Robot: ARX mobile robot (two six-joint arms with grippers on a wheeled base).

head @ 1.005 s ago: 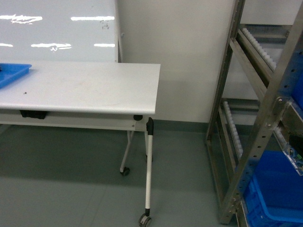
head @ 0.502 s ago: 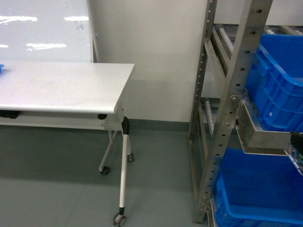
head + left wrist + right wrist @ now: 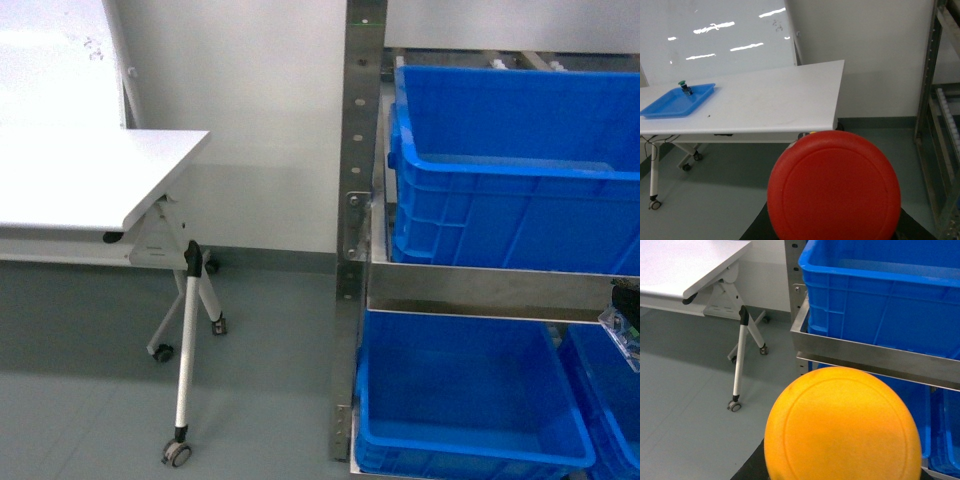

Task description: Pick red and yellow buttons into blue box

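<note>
Head view — blue box (image 3: 510, 180) upper right on the rack (image 3: 357, 230), looks empty. Left wrist: red button (image 3: 834, 187) fills lower frame; right wrist: yellow button (image 3: 842, 427) likewise — grip unseen, cannot tell.

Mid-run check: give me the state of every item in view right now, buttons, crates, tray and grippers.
red button: carried at left wrist
yellow button: carried at right wrist
blue box: on rack shelf, looks empty
blue tray: on table
green button: upright in tray
</note>
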